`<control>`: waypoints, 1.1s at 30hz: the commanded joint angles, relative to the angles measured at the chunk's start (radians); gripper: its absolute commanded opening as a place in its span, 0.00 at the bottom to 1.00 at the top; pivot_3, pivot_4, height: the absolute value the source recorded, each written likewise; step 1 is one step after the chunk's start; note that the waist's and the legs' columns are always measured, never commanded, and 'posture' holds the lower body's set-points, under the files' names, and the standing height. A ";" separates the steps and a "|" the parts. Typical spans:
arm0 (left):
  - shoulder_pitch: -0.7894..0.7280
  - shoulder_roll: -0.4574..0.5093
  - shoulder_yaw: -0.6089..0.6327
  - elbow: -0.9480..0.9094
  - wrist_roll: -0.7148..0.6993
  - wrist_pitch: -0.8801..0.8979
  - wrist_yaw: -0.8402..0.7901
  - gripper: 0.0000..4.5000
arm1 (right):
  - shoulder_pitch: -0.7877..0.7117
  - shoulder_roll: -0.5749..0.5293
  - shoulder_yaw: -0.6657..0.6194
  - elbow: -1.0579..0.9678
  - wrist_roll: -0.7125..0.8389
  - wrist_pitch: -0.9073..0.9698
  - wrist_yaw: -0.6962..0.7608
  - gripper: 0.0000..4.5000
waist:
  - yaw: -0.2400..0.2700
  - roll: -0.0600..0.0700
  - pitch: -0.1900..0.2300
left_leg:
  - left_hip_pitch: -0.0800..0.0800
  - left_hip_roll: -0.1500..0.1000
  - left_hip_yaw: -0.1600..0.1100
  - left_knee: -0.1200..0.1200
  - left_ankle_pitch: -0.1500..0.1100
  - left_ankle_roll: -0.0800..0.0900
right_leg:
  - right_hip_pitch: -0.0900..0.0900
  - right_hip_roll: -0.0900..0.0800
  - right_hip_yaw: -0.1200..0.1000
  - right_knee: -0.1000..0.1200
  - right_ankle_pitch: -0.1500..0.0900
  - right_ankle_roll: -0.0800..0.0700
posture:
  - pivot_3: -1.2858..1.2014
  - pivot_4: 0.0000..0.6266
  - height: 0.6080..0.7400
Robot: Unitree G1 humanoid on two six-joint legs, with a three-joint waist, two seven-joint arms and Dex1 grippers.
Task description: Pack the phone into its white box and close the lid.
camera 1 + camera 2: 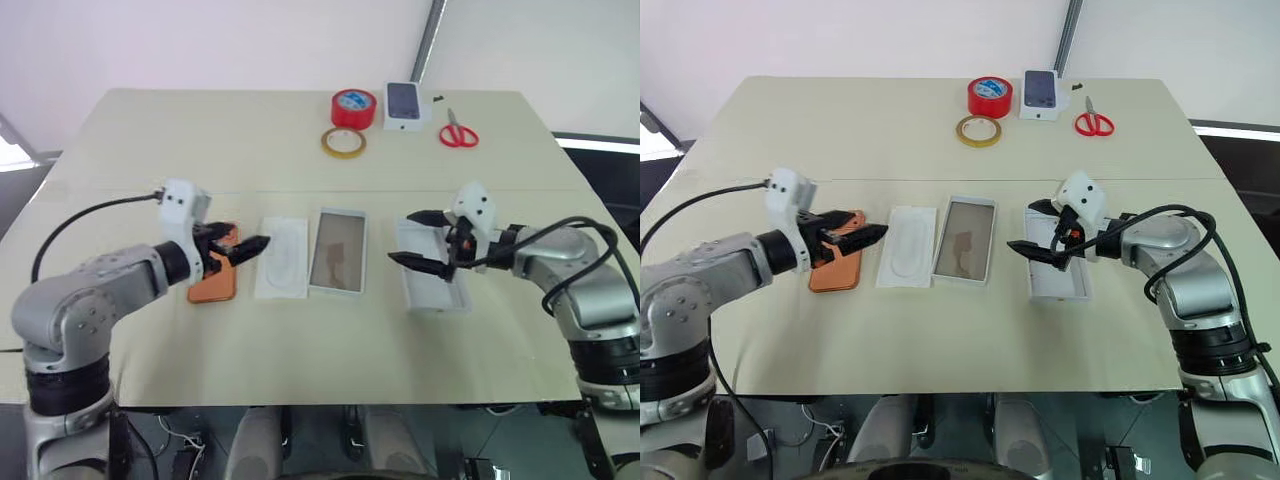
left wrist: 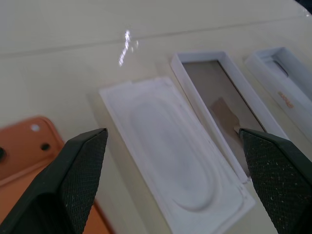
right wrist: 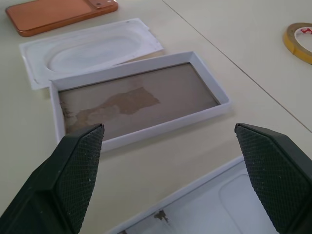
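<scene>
Your left end effector [image 1: 240, 249] is wide open and holds nothing. It hangs over the right edge of the phone [image 1: 213, 283], which lies flat on the bench [image 1: 200, 140], camera side up. Your right end effector [image 1: 420, 240] is open and empty too, above a white tray [image 1: 432, 282]. The box [image 1: 338, 252] sits open between them, next to a white insert [image 1: 281, 258]. Nothing is packed yet. I think you should next lower the left one and pinch the phone by its long sides.

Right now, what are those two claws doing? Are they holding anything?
Left gripper: open, holding nothing, hanging over the phone.
Right gripper: open, holding nothing, hanging over a white tray.
</scene>
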 commanded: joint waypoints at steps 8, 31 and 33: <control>-0.080 -0.133 0.056 0.123 0.006 0.235 0.116 1.00 | 0.049 -0.014 -0.013 -0.100 0.033 0.003 -0.001 1.00 | 0.004 -0.001 0.000 | 0.000 0.000 -0.001 0.001 0.000 0.000 | 0.000 0.000 0.000 0.000 0.000 0.000 | 0.52 0.24 1.00; -0.149 -0.308 0.166 0.230 0.073 0.223 0.184 0.01 | -0.002 -0.052 0.288 -0.191 -0.131 0.023 0.031 1.00 | 0.021 -0.001 0.000 | 0.000 -0.001 -0.002 0.001 0.000 0.000 | 0.001 0.000 0.000 0.000 -0.001 -0.002 | 0.52 0.24 1.00; -0.157 -0.317 0.195 0.225 0.070 0.231 0.181 0.01 | -0.011 -0.039 0.329 -0.171 -0.173 0.020 0.014 1.00 | 0.023 -0.001 0.000 | 0.000 -0.001 -0.002 0.002 0.000 0.000 | 0.001 -0.001 0.000 0.000 -0.001 -0.002 | 0.52 0.24 1.00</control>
